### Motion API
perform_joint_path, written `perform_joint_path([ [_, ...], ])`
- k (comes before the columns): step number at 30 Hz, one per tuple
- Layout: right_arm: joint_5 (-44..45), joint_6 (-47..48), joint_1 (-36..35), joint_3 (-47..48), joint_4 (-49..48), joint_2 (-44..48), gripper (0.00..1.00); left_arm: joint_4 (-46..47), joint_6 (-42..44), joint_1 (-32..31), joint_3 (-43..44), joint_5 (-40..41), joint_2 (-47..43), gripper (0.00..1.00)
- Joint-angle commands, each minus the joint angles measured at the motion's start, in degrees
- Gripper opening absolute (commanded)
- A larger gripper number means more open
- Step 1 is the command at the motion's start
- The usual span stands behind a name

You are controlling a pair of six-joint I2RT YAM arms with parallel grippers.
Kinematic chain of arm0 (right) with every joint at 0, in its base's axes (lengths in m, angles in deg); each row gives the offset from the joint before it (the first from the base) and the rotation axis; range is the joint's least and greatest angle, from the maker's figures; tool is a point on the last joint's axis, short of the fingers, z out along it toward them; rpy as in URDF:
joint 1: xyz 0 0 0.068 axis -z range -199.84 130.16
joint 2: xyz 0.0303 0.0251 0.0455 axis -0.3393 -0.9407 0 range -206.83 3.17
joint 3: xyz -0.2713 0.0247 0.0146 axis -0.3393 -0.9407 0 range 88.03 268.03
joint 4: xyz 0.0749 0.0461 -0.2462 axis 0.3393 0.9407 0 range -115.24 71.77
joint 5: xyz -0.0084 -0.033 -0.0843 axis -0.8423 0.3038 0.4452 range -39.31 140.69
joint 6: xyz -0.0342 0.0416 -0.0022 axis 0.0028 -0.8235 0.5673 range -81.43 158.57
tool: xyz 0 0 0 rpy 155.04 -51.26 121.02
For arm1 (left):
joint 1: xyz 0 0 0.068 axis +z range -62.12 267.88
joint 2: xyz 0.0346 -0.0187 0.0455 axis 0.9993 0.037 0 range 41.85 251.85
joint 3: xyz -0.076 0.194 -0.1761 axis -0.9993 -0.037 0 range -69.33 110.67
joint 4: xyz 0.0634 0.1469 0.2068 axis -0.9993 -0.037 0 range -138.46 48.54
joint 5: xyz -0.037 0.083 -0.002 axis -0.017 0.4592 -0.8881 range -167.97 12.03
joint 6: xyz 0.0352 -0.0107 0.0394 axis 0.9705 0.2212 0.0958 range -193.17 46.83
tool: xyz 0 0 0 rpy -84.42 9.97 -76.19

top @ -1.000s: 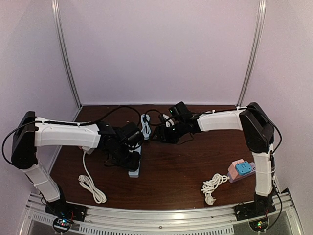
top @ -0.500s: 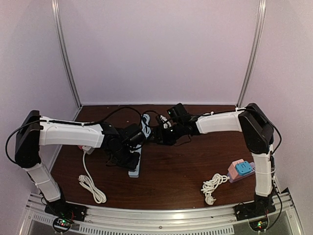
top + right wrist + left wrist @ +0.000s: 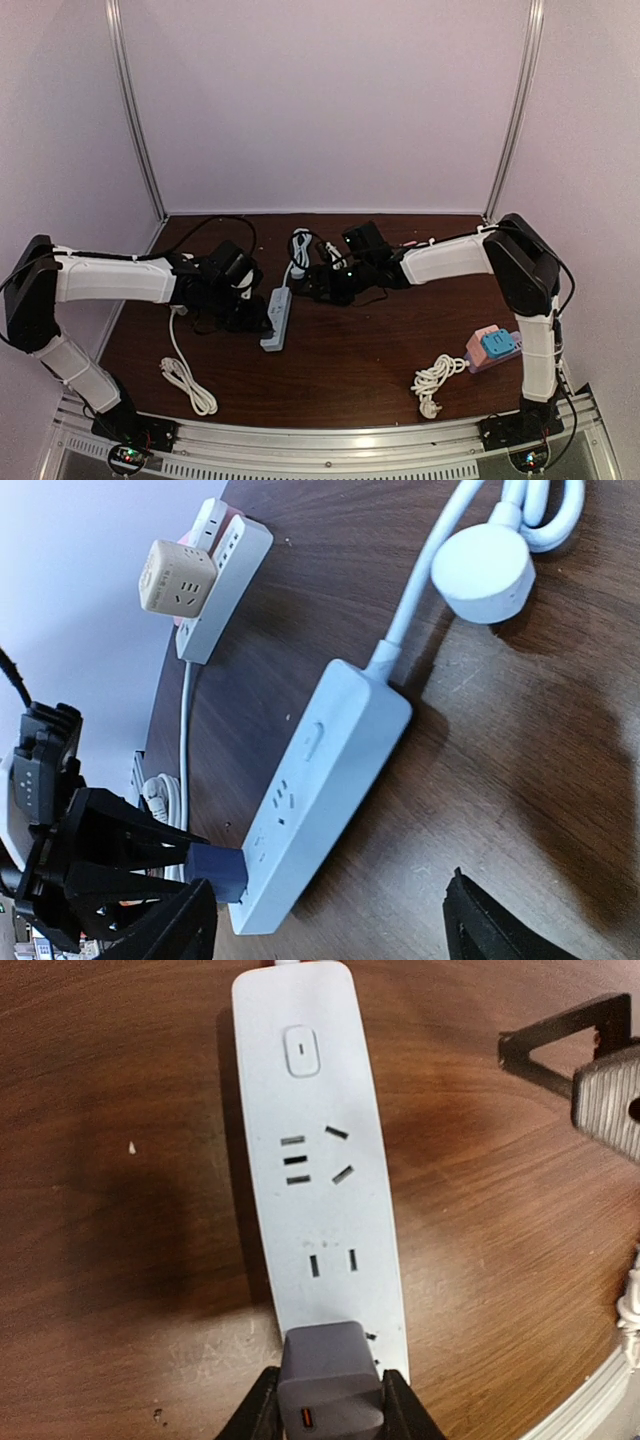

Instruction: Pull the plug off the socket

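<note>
**Grip made, pull pending**

Top external: the power strip lies near-to-far. The left gripper is at its near end, the right gripper by its far end.

Left wrist: the left gripper is clamped on the charger plug, seated at the strip's near end.

Right wrist: jaws spread, empty.

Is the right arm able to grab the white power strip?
Probably yes: the right gripper hangs open near the cord end of the power strip, with nothing between them.

Top view: high at near edge, looking down on table. Wrist views: close, both share power strip.
</note>
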Motion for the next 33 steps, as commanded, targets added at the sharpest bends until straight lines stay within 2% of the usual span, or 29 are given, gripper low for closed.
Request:
perform_joint_path([
  [1, -2.0, -3.2, -0.9, 0.1, -5.7, 0.0, 0.79, 17.1, -2.5, 1.7, -2.9, -7.6, -2.2, 0.03],
  [8, -1.2, -6.8, -1.2, 2.6, -6.7, -3.2, 0.75, 25.1, -5.7, 3.2, -6.0, -10.2, -2.6, 0.02],
  [17, 6.1, -7.3, -1.3, 3.0, -0.5, -3.1, 0.72, 32.8, -9.5, 3.9, -9.2, -10.9, -1.7, 0.01],
  [21, 4.4, -8.1, -1.3, 3.2, -0.1, -3.9, 0.69, 36.0, -11.4, 3.9, -10.4, -10.8, -1.2, 0.01],
  [31, 1.8, -8.4, -2.3, 2.6, -1.6, -4.0, 0.53, 41.7, -14.5, 3.9, -12.0, -10.7, -0.3, 0.01],
  [33, 1.8, -8.5, -2.5, 2.3, -2.1, -4.1, 0.45, 41.5, -14.6, 3.9, -12.0, -10.6, -0.2, 0.01],
])
